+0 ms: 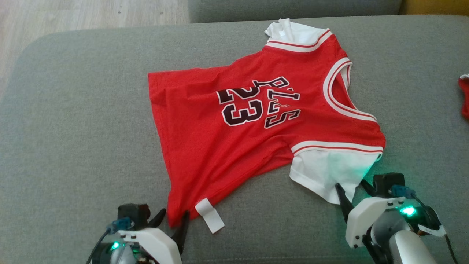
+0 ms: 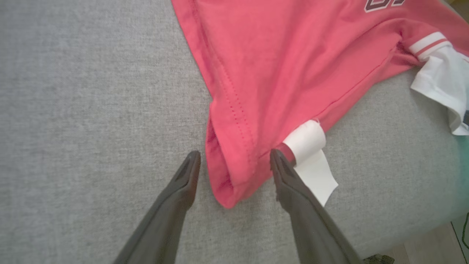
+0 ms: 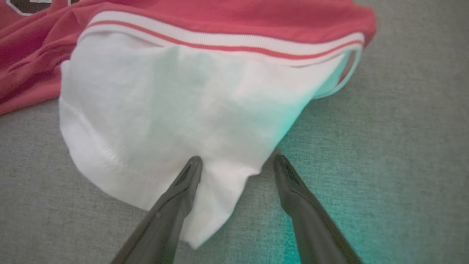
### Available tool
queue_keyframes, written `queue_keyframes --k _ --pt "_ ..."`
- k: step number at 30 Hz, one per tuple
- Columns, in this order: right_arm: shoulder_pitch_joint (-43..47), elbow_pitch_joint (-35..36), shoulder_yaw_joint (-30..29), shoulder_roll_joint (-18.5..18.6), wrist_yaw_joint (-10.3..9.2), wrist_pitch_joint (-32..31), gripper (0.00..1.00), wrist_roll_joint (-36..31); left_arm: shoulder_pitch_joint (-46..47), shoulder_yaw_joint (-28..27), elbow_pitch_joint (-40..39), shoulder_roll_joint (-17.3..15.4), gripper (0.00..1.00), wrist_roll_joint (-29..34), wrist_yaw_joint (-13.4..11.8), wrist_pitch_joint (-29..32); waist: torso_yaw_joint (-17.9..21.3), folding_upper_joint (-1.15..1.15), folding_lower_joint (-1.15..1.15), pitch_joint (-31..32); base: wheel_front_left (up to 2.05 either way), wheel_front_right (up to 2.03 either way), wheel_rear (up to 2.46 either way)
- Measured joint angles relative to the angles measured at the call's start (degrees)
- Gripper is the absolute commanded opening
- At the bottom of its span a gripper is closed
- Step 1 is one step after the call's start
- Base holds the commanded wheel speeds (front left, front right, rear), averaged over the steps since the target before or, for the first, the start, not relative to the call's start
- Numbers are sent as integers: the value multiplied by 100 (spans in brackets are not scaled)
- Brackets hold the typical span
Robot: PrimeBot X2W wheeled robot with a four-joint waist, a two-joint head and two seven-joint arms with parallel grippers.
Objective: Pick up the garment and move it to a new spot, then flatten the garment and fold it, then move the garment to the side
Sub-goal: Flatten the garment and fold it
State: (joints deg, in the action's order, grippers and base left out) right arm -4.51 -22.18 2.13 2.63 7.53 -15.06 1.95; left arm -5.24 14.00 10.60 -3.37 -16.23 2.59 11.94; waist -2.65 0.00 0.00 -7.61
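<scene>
The red number-23 jersey point(image 1: 256, 121) lies face up and mostly spread across the middle of the grey sofa cushion point(image 1: 73, 110), with its hem toward the cushion's left and its collar toward the cushion's right. Both grippers sit at the cushion's near edge, spread wide and holding nothing. The left gripper point(image 1: 175, 212) straddles the bunched hem corner point(image 2: 227, 176). Its right finger is just beside the white care label point(image 1: 209, 215), and closing here may well pinch only the top layer, and the corner would slip free on lifting. The right gripper point(image 1: 350, 184) is at the tip of the white sleeve point(image 1: 326, 172). One finger lies over the cloth and the other is on bare cushion just beside it, so that bite looks shallow. It could catch only a sliver or drag the sleeve into a crease. If one grip fails, the jersey would probably swing and crumple. Fingers pressed low could also snag the cushion's weave.
</scene>
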Motion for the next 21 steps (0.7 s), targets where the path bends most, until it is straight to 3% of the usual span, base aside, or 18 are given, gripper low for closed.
queue_keyframes --k 2,3,4,5,6,11,14,15,17,18,19,21 --pt "-20 -18 21 3 0 -2 100 1 25 9 53 0 96 -1 2 0 8 0 0 -6 0 0 0" --pt "-31 -29 36 4 0 -7 100 10 24 13 82 -1 75 -7 12 3 11 0 0 -6 0 0 0" --pt "-49 -46 60 7 0 -7 100 23 24 18 100 -5 46 -27 42 8 13 0 0 -5 0 0 0" --pt "-66 -60 82 8 0 -8 40 73 24 23 103 -7 24 -49 47 7 13 0 0 -3 0 0 0" --pt "-74 -67 103 8 0 -7 0 133 24 24 108 -5 0 -62 53 7 12 0 0 4 0 0 0" --pt "-65 -31 108 1 0 180 0 730 24 35 24 -7 0 -180 102 -4 1 0 0 85 0 0 0" --pt "-15 535 56 1 0 244 0 1635 12 18 -347 -5 0 -463 149 -18 -22 0 0 184 0 0 0" --pt "-15 535 56 1 0 244 0 1635 12 18 -347 -5 0 -463 149 -18 -22 0 0 184 0 0 0" --pt "158 1669 -47 0 0 71 0 2486 -37 -45 -1062 -8 0 -828 201 94 2 0 0 294 0 0 0" --pt "240 2117 -94 7 0 -55 0 2687 -68 -85 -1341 -8 0 -934 202 159 23 0 0 329 0 0 0" --pt "240 2117 -94 7 0 -55 0 2687 -68 -85 -1341 -8 0 -934 202 159 23 0 0 329 0 0 0" --pt "416 2996 -274 77 0 -331 0 2995 -103 -198 -1904 -37 0 -1139 203 325 75 0 0 401 0 0 0"
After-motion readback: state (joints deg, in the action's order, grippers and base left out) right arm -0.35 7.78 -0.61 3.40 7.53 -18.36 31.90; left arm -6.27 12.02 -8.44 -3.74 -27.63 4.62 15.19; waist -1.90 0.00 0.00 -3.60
